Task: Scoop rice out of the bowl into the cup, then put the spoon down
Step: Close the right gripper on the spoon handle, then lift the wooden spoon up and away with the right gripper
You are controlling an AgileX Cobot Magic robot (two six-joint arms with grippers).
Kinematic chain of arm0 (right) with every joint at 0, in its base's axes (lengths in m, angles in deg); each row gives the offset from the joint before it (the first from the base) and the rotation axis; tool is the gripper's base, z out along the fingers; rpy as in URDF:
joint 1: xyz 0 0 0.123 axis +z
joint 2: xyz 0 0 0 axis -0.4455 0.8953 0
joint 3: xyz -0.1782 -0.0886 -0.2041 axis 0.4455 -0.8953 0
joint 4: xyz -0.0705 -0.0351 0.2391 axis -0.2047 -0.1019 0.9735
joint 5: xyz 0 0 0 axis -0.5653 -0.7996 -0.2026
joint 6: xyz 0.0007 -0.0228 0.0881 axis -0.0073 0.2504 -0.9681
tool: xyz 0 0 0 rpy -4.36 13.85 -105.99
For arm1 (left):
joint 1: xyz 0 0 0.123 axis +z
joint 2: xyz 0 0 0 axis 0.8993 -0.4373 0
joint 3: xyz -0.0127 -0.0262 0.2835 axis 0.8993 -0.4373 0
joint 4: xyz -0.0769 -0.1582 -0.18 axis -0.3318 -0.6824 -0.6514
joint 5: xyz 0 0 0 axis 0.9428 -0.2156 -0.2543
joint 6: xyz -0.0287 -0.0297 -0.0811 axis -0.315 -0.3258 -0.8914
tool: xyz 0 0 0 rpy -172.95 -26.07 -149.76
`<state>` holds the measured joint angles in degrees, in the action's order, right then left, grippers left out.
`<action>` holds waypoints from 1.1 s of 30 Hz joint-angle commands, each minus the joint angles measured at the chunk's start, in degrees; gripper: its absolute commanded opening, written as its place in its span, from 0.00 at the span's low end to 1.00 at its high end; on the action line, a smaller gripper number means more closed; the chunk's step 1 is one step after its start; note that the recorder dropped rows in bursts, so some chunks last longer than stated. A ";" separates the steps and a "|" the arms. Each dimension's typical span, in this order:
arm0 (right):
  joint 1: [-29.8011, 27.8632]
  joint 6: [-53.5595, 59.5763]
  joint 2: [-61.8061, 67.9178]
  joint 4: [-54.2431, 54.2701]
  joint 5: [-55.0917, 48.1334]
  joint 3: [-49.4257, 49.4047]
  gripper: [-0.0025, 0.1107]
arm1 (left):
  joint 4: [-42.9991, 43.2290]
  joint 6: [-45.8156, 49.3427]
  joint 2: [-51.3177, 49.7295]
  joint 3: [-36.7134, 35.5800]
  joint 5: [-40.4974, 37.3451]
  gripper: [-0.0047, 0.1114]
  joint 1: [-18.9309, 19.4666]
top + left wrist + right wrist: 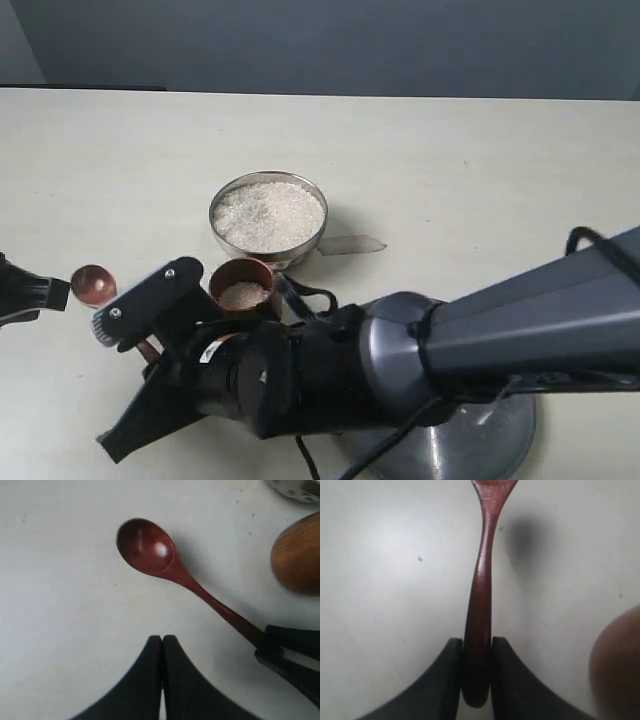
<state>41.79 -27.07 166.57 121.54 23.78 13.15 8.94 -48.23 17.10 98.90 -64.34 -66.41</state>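
Observation:
The steel bowl holds a heap of white rice. In front of it stands the wooden cup, with rice in its bottom. The reddish-brown spoon is empty and points away from the cup, low at the table; whether it touches I cannot tell. My right gripper is shut on the end of the spoon's handle. My left gripper is shut on nothing, just beside the spoon's round end. The right arm hides most of the handle in the exterior view.
A large flat steel plate lies at the near right, partly under the right arm. A small grey scrap lies right of the bowl. A few small specks dot the table near the cup.

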 commanded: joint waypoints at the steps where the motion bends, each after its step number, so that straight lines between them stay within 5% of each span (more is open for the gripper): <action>1: -0.23 1.18 -6.28 -0.17 -0.25 0.14 0.02 | -0.63 0.00 -0.11 0.37 0.28 0.04 -0.11; 17: -11.51 13.42 -15.16 9.90 -2.20 0.14 0.02 | 0.22 0.00 6.61 0.37 2.03 0.04 -0.11; 23: -14.34 27.95 -17.39 22.34 -1.86 0.14 0.02 | 0.22 0.00 6.64 -1.23 2.59 0.04 -0.11; 27: -14.49 52.39 -19.15 40.76 13.81 -0.08 0.02 | 0.22 0.00 6.73 -1.21 2.48 0.04 -0.11; 30: -13.65 60.20 -21.20 40.76 30.22 -2.31 0.02 | 0.22 0.00 6.73 -1.21 2.74 0.04 -0.11; 33: -13.44 67.55 -23.24 40.76 35.97 -4.50 0.02 | 0.09 0.00 6.73 -1.21 4.07 0.04 -0.11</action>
<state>27.98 32.86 145.49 161.03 53.06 10.31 9.06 -48.23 23.30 97.94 -61.87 -66.41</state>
